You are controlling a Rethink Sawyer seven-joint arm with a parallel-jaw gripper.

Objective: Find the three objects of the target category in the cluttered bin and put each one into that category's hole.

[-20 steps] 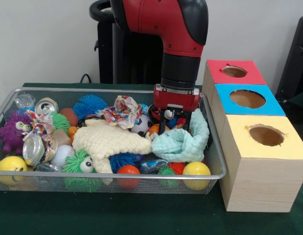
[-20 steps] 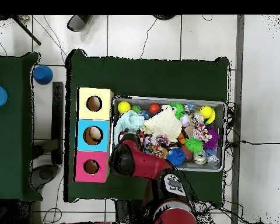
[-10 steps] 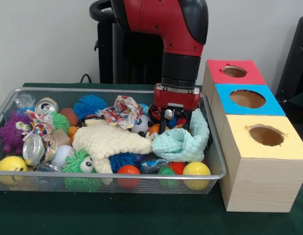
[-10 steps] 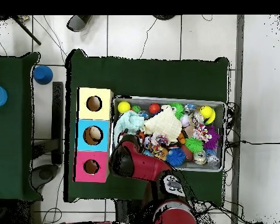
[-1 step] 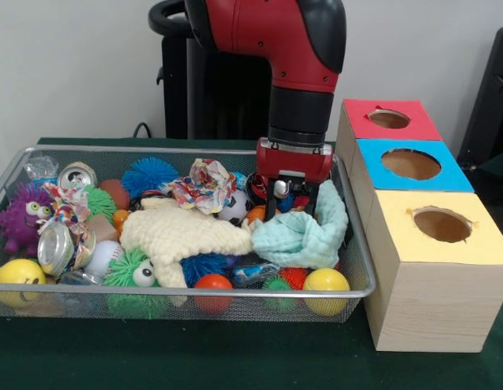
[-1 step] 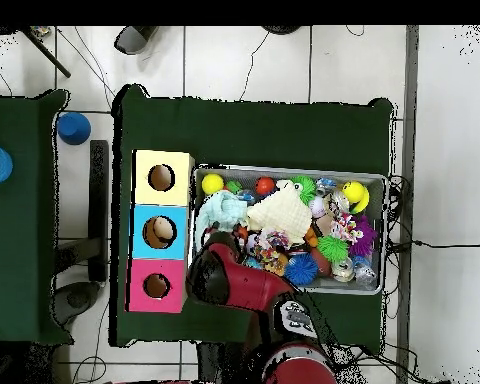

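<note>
Down in the wire bin [image 5: 349,236], at its 3 o'clock end in the front view, the jaws [image 5: 293,213] dip behind a crumpled mint-green cloth [image 5: 304,231]; they are released, though the tips are hidden by cloth and clutter. Target category isn't shown by anything in either view, so the 3 objects can't be picked out.

Just beside the mint cloth, toward 9 o'clock, lies a cream knit cloth [image 5: 182,236], w/ a crumpled patterned paper wad [image 5: 204,185] above it at 12. A small soccer-pattern ball [image 5: 233,210] sits between wad and jaws. Along the bin's near rim: orange ball [image 5: 213,286] and yellow ball [image 5: 326,283], w/ a green fuzzy toy w/ an eye [image 5: 136,272] toward 9. Far 9 o'clock end holds a purple spiky monster [image 5: 19,221], crushed cans [image 5: 58,245] and a yellow smiley ball [image 5: 17,276]. A blue spiky ball [image 5: 148,175] sits near the back rim.

Outside the bin at 3 o'clock stand 3 boxes in a row, touching: yellow-top box [image 5: 438,223] nearest, blue-top box [image 5: 409,164] mid, red-top box [image 5: 388,119] farthest, each w/ a round hole. All rest on the green tabletop [image 5: 235,357].

In the overhead view the red arm [image 6: 239,285] reaches from 6 o'clock over the bin's end closest to the boxes.
</note>
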